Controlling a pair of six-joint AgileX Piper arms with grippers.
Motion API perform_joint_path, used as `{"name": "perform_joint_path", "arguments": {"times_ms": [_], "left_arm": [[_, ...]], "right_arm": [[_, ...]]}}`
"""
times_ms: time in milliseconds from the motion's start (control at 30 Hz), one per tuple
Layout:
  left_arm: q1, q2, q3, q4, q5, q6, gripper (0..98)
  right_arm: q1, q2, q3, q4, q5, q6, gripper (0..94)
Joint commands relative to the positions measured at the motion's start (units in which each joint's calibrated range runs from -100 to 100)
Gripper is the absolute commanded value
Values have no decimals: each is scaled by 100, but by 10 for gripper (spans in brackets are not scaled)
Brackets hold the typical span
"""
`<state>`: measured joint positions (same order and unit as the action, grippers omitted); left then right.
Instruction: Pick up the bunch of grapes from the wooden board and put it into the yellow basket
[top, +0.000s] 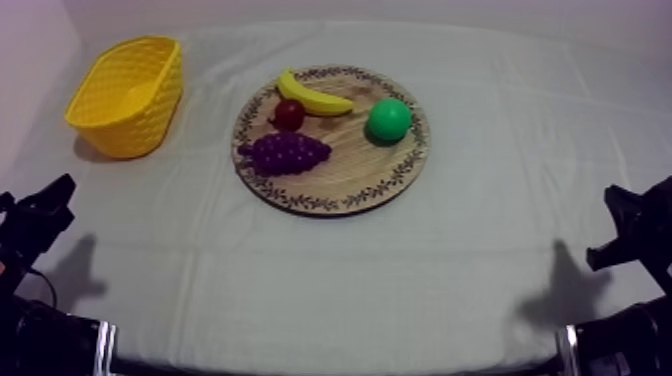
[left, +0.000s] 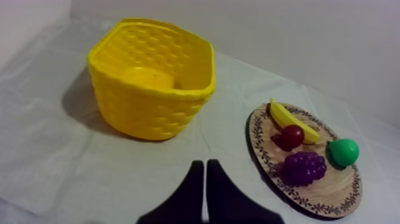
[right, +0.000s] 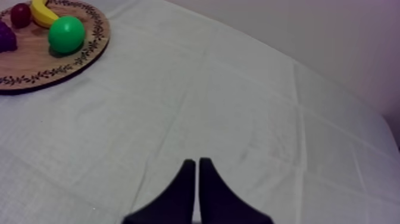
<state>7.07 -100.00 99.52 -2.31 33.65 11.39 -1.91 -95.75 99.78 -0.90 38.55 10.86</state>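
A purple bunch of grapes (top: 286, 153) lies at the left edge of the round wooden board (top: 345, 178), also seen as grapes (left: 304, 167) on the board (left: 321, 196) in the left wrist view. The empty yellow basket (top: 128, 94) stands at the table's back left; in the left wrist view the basket (left: 152, 83) is ahead of my left gripper (left: 205, 170), which is shut on nothing. My left gripper (top: 45, 205) is held raised at the left. My right gripper (right: 197, 167) is shut over bare cloth, and my right gripper (top: 625, 225) is held raised at the right.
On the board lie a banana (top: 313, 96), a small red fruit (top: 288, 114) and a green pear (top: 389, 119). Grey-white cloth (top: 330, 280) covers the table in front of the board.
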Motion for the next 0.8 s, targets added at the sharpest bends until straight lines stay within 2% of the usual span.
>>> {"name": "perform_joint_path", "arguments": {"times_ms": [0,200,367,500,600,767], "left_arm": [[-1,0,4,-1,-2,1,0],[48,0,4,-1,-2,-13,0],[387,0,-3,-1,12,-114,0],[568,0,-181,-4,512,-103,0],[729,66,-258,-4,630,-217,0],[985,699,-372,-51,291,-452,0]], "right_arm": [[-1,0,0,-1,-1,1,3],[-1,0,0,-1,-1,1,3],[-1,0,0,-1,-1,1,3],[-1,0,0,-1,-1,-2,3],[-1,0,0,-1,-1,1,3],[-1,0,0,-1,-1,-2,3]]}}
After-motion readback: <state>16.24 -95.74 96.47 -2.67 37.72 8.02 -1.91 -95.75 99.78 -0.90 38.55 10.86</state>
